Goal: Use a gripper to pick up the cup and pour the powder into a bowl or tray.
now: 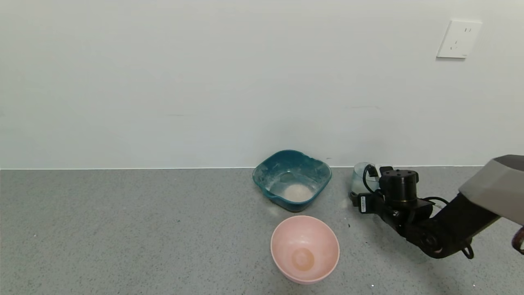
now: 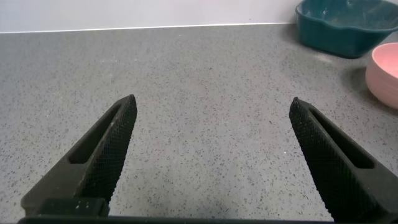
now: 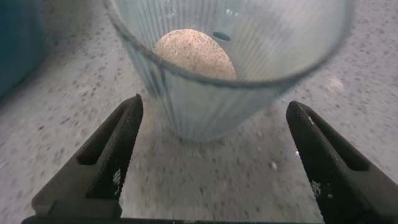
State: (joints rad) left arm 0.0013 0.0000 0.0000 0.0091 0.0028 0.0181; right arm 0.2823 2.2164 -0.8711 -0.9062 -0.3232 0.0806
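The clear ribbed cup [image 1: 360, 177] stands upright on the grey counter, right of the dark teal basin [image 1: 262, 174]. White powder [image 1: 297, 191] lies in the basin's bottom. My right gripper [image 1: 361, 196] is open just in front of the cup. In the right wrist view the cup [image 3: 186, 102] sits beyond the gap between the two fingertips of the right gripper [image 3: 214, 104], untouched. A pale speckled round patch shows at its bottom; I cannot tell whether it is powder. My left gripper [image 2: 211, 102] is open and empty above bare counter, outside the head view.
A round pink bowl [image 1: 305, 248] with an orange-brown stain stands in front of the teal basin. Both show far off in the left wrist view, the basin [image 2: 339, 31] and the bowl [image 2: 385, 68]. The wall runs close behind the basin and cup.
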